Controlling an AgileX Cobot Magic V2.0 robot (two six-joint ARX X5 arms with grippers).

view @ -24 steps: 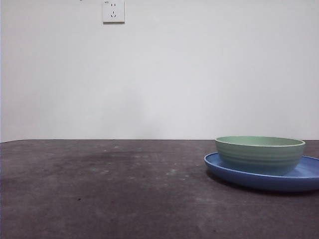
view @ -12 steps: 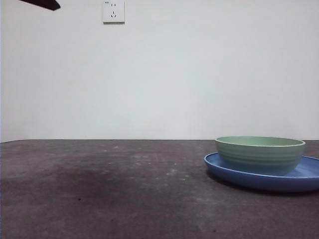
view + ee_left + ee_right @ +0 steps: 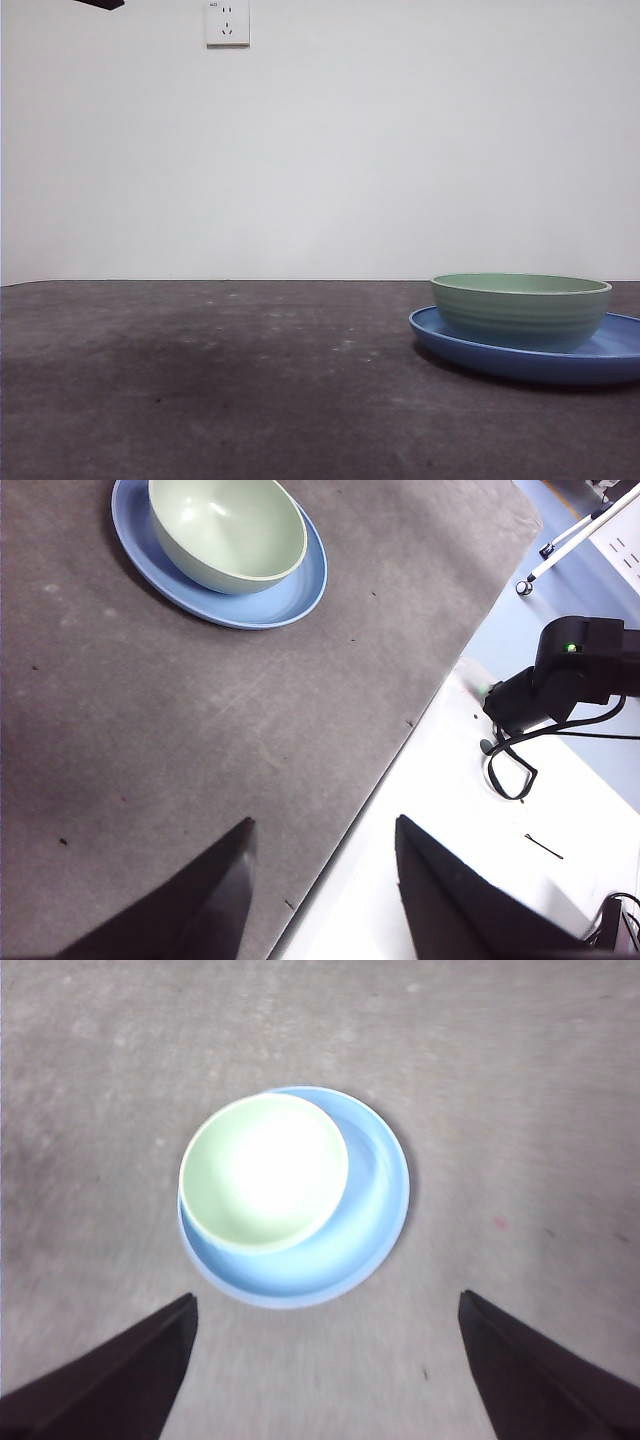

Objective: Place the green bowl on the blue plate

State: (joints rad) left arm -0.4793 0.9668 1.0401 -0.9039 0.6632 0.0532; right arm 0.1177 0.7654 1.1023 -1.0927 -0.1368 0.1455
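The pale green bowl (image 3: 521, 309) stands upright on the blue plate (image 3: 610, 356) at the right of the front view, set toward the plate's left side. Both also show in the left wrist view, the bowl (image 3: 226, 529) on the plate (image 3: 290, 592), and in the right wrist view, the bowl (image 3: 263, 1171) on the plate (image 3: 365, 1220). My right gripper (image 3: 325, 1305) is open and empty, high above the bowl and plate. My left gripper (image 3: 322, 835) is open and empty, well away from them over the table's edge. A black tip (image 3: 100, 4) of an arm shows at the top left of the front view.
The dark grey table mat (image 3: 220, 380) ends at an edge (image 3: 400, 750) in the left wrist view. Beyond it lies a white surface with a black device and cables (image 3: 570, 675). A wall socket (image 3: 228, 22) is on the white back wall.
A black arm tip came into the front view's top left corner and has now drawn back upward. The bowl and plate have not moved.
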